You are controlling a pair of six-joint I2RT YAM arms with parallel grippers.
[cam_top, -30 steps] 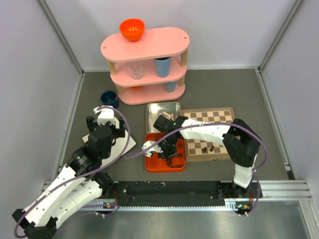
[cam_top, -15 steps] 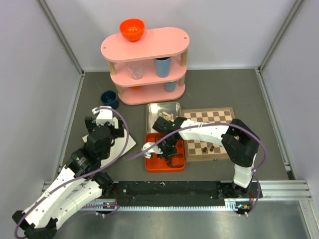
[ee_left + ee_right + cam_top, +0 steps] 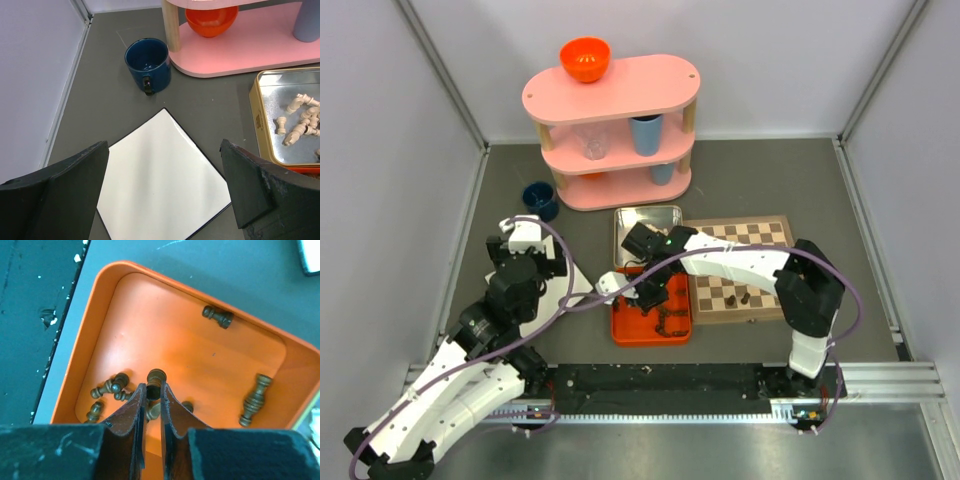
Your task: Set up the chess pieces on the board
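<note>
My right gripper [image 3: 152,388] is shut on a dark brown chess piece [image 3: 156,376], whose round end sticks out past the fingertips, just above the orange tray [image 3: 102,287]. More dark pieces lie in that tray: a cluster [image 3: 107,386] at the left, one [image 3: 218,317] at the far side, one [image 3: 255,399] at the right. From above, the right gripper [image 3: 642,290] hangs over the tray [image 3: 624,334], left of the board [image 3: 752,233], which carries two dark pieces [image 3: 738,297]. Pale pieces [image 3: 300,120] lie in the silver tin [image 3: 256,107]. My left gripper [image 3: 164,197] is open over a white card [image 3: 160,175].
A dark blue mug [image 3: 147,62] stands beyond the white card. The pink three-tier shelf [image 3: 612,92] at the back holds an orange bowl [image 3: 585,58], a blue cup [image 3: 646,133] and a clear glass [image 3: 594,143]. Grey walls close in the table's left and right sides.
The right gripper's jaws have closed on a dark piece in the orange tray and risen a little toward the tray's far left. The left arm has drifted slightly left.
</note>
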